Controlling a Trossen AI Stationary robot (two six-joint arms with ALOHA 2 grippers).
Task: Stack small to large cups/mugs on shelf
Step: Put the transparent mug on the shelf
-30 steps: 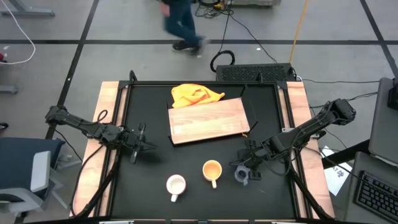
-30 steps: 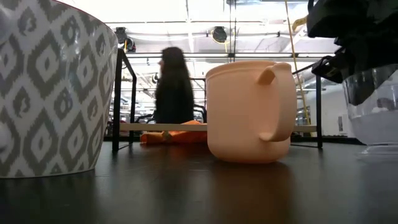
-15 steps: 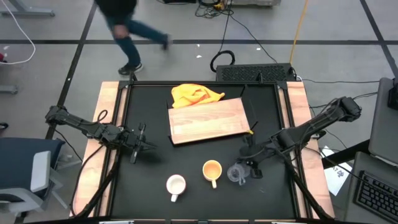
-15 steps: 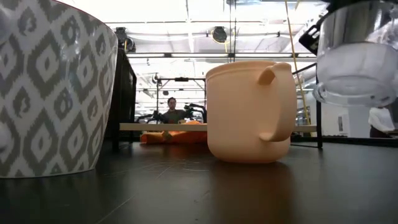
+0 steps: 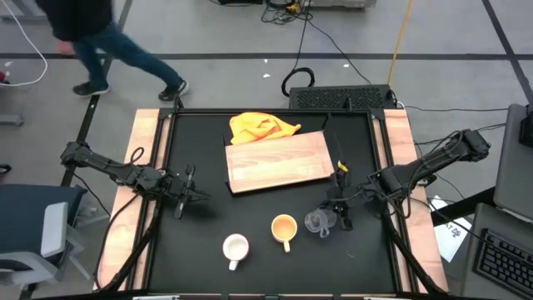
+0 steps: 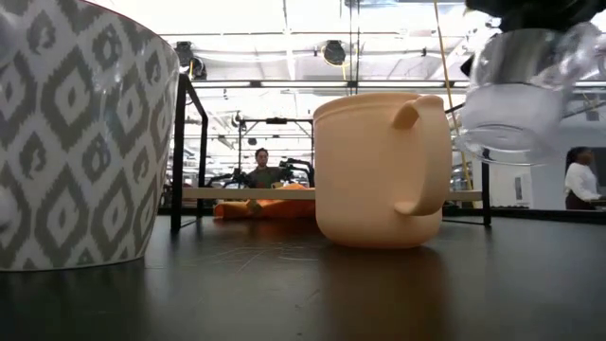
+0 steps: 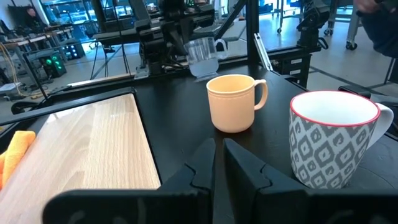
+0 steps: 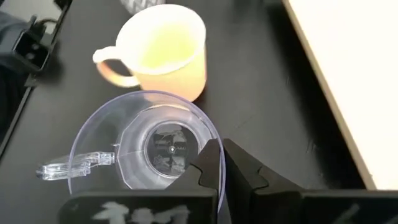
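My right gripper (image 5: 334, 215) is shut on the tiny clear glass cup (image 5: 317, 222), which hangs in the air just right of the yellow-orange mug (image 5: 284, 229). The low view shows the cup (image 6: 524, 95) above the table. The white patterned mug (image 5: 236, 247) stands on its base left of the orange one. The wooden shelf board (image 5: 279, 162) lies flat toward the far side. My left gripper (image 5: 190, 198) is shut and empty at the table's left; its wrist view (image 7: 219, 163) faces both mugs. My right gripper pinches the clear cup's wall at the rim (image 8: 216, 144), on the side roughly opposite the handle (image 8: 62, 169). One finger is inside and one outside. The fingers come from the table's right, slanting down. The cup is lifted clear of the table and slightly tilted.
A crumpled yellow cloth (image 5: 262, 127) lies at the board's far edge. Black frame rails run along the table's sides. A person (image 5: 92, 42) walks on the floor beyond the far left corner. Bare black tabletop lies between my left gripper and the mugs.
My right gripper has lifted the clear cup off the table and carried it up and a little toward the orange mug; the cup has tipped slightly. The person behind the table has walked toward the left.
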